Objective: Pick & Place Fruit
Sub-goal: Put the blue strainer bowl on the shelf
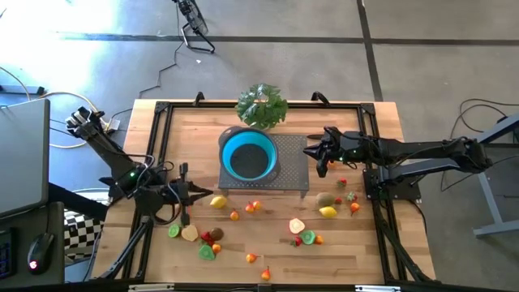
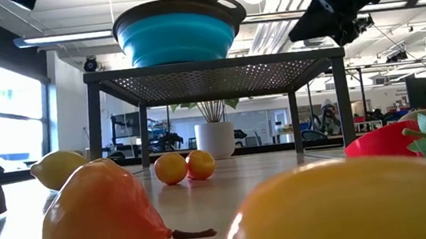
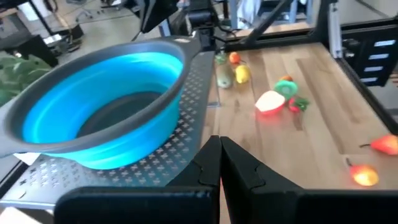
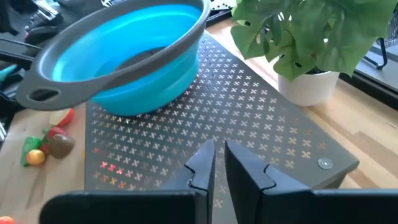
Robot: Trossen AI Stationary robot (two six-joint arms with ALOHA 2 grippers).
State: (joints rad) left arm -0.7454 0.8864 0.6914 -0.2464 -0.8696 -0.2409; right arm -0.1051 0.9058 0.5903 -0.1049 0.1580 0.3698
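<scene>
The blue bowl (image 1: 248,155) sits on a perforated metal stand (image 1: 289,162) at the far middle of the wooden table (image 1: 381,251), with a leafy potted plant (image 1: 262,105) just beyond it. The fruit (image 1: 217,202) lies scattered over the near half of the table, none visible in the bowl. The right gripper (image 1: 316,152) hovers over the stand's right edge, its fingers (image 4: 202,165) nearly together and holding nothing. The left gripper (image 1: 208,191) is raised at the near left, just beside a yellow lemon, its fingers (image 3: 208,165) closed and empty.
</scene>
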